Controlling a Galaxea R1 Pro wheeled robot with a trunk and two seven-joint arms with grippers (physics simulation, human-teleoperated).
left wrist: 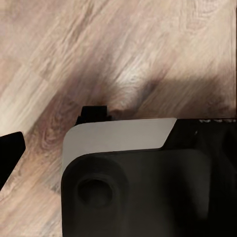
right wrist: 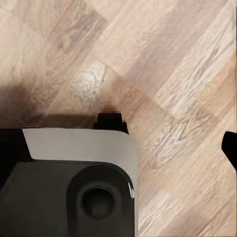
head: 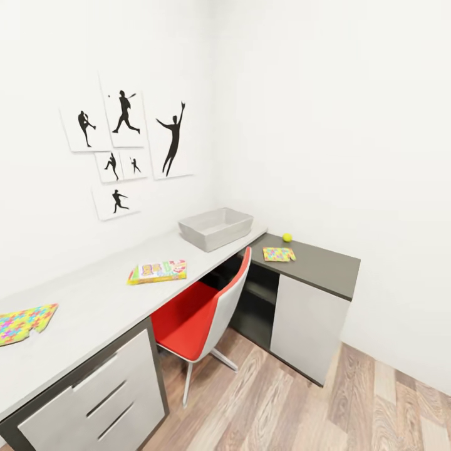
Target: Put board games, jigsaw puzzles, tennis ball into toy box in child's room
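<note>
The child's room is seen from the head view: white walls carrying black baseball-player silhouette pictures, a wood plank floor, and the L-shaped table with a matte light grey top, a dark grey wing and white drawers. The toy box, a shallow light grey bin with sloping walls, is set at the corner of the table against the wall. One board game, a flat printed box, lies on the grey top between the toy box and a jigsaw puzzle at the near left end; the second jigsaw puzzle lies on the dark wing, with the tennis ball just beyond it. A red and white chair is tucked under the table. The board game is judged stiff and light, best taken across its short edges; the puzzles are judged thin and possibly flexible, hard to lift from a flat top, so an overhanging edge is to be sought; the ball is judged light, slightly yielding and liable to roll, and is best pinched across its middle. In both wrist views dark gripper housings are shown above the plank floor, with a dark fingertip at each frame edge; whether either pair of jaws is spread or closed cannot be told.
</note>
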